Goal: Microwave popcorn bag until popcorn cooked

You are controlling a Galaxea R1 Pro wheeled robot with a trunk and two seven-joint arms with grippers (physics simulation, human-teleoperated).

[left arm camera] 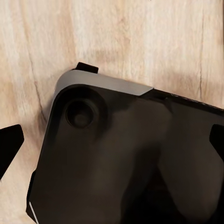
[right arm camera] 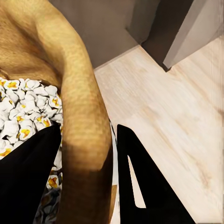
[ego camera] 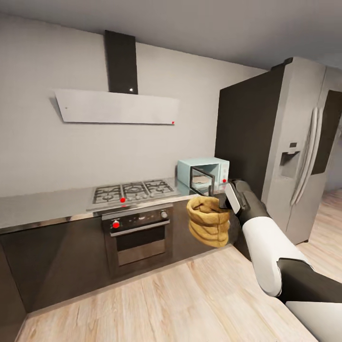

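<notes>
Between our right gripper's (right arm camera: 88, 177) two black fingers (right arm camera: 144, 186) sits the rolled rim of the tan-brown crumpled paper popcorn bag (ego camera: 208, 222), one finger inside the mouth and one outside, so we judge the gripper clamped on that rim. Our white-and-dark right arm (ego camera: 273, 254) holds the sack out in the air over the pale wood plank floor (ego camera: 156, 304), in front of the dark grey-brown cabinets (ego camera: 57, 261) and just short of the glossy grey countertop (ego camera: 42, 204).

What worries us is the hold itself: we pinch only one wall of soft paper, and the sack hangs below it. A quick swing could let the wall slip or tip the mouth, spilling the fill on the floor. Beyond the sack stands the small mint-blue microwave (ego camera: 204, 173), its dark glass door (ego camera: 200, 179) swung open; we could catch that door or the opening's edge with the bulging sides as we go in.

Our left gripper's state we cannot tell; its wrist camera looks down at a dark rounded part of our own body (left arm camera: 126, 158) over floorboards.

The sack looks plump and wrinkled, upright, its thick rim folded outward. Inside, the popcorn (right arm camera: 23, 107) shows as white puffs with yellow centres, which to us looks popped.
</notes>
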